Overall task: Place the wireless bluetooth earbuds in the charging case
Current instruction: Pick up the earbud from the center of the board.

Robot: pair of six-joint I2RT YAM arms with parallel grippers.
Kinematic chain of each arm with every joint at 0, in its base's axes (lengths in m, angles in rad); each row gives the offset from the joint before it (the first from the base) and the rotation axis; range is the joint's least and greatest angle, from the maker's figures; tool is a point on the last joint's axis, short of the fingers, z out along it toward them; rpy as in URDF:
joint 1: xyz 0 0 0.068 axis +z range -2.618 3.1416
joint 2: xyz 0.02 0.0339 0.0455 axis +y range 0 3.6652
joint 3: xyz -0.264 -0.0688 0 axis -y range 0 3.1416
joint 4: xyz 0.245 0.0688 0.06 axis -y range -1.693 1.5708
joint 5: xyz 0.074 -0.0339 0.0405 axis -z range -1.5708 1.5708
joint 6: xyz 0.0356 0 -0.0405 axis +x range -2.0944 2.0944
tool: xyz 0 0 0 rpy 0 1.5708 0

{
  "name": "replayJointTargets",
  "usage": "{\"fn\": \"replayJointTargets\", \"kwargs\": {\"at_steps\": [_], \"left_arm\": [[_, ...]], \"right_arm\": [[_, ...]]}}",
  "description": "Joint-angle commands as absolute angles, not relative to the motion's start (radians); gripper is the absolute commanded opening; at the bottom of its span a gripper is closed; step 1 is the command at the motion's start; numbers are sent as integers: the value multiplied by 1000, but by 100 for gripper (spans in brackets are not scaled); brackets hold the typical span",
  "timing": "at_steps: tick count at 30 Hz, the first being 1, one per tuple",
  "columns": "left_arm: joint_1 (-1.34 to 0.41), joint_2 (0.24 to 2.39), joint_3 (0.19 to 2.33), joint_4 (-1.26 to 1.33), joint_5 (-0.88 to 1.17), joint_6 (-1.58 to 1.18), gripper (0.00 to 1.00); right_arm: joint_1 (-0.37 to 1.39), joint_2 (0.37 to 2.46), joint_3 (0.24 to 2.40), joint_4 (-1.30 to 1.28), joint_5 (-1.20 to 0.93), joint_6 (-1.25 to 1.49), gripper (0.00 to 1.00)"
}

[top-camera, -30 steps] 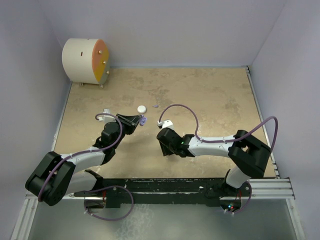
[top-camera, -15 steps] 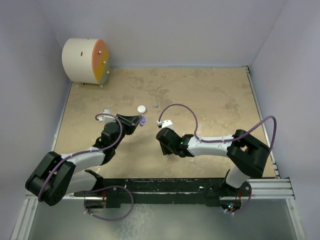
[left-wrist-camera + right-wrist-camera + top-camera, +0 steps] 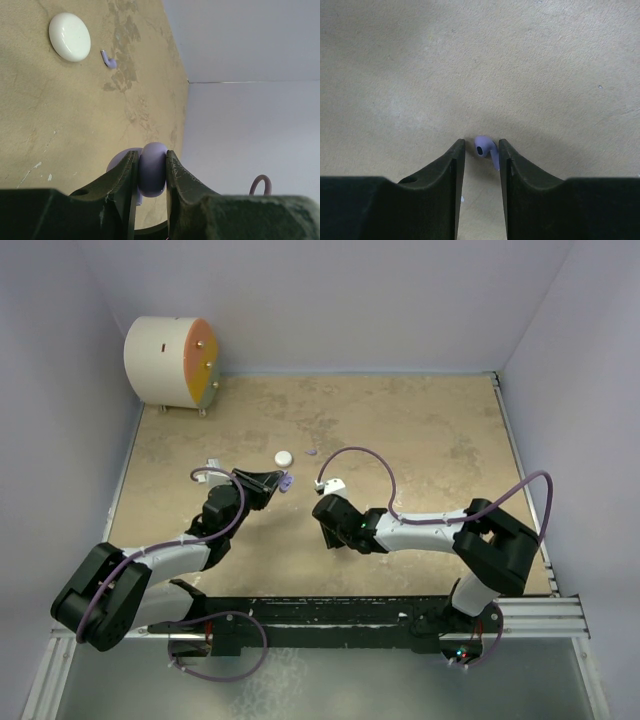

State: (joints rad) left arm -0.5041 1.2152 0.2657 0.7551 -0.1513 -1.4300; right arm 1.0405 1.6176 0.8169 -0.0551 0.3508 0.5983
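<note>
My left gripper [image 3: 276, 481] is shut on the round lilac charging case [image 3: 152, 170] and holds it edge-on between its fingertips, with the lid [image 3: 117, 162] open behind the left finger. My right gripper [image 3: 482, 144] points down at the table, jaws narrowly apart around a lilac earbud [image 3: 486, 149]. The bud rests against the right finger [image 3: 506, 155], with a small gap to the left finger. The top view shows this gripper [image 3: 324, 524] but hides the bud. A second lilac earbud [image 3: 108, 59] lies next to the white case [image 3: 70, 30]. No white earbuds show.
A white and orange drum [image 3: 170, 362] stands at the back left corner. The white case [image 3: 284, 457] and the loose lilac bud [image 3: 311, 452] lie just beyond the left gripper. Walls close in the tan table [image 3: 420, 440] on three sides.
My right gripper has shifted slightly to the left. The left arm and the case in it have not moved.
</note>
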Motion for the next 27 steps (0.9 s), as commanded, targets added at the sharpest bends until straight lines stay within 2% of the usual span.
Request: {"fn": "replayJointTargets", "kwargs": {"at_steps": [1, 23, 27], "left_arm": [[-499, 1219, 262, 822, -145, -1442, 0], [-499, 1225, 261, 826, -146, -1442, 0], [-499, 1227, 261, 828, -144, -1443, 0]], "right_arm": [[1034, 1635, 815, -51, 365, 593, 35], [1030, 1642, 813, -60, 354, 600, 27], [1030, 1644, 813, -61, 353, 601, 23]]}}
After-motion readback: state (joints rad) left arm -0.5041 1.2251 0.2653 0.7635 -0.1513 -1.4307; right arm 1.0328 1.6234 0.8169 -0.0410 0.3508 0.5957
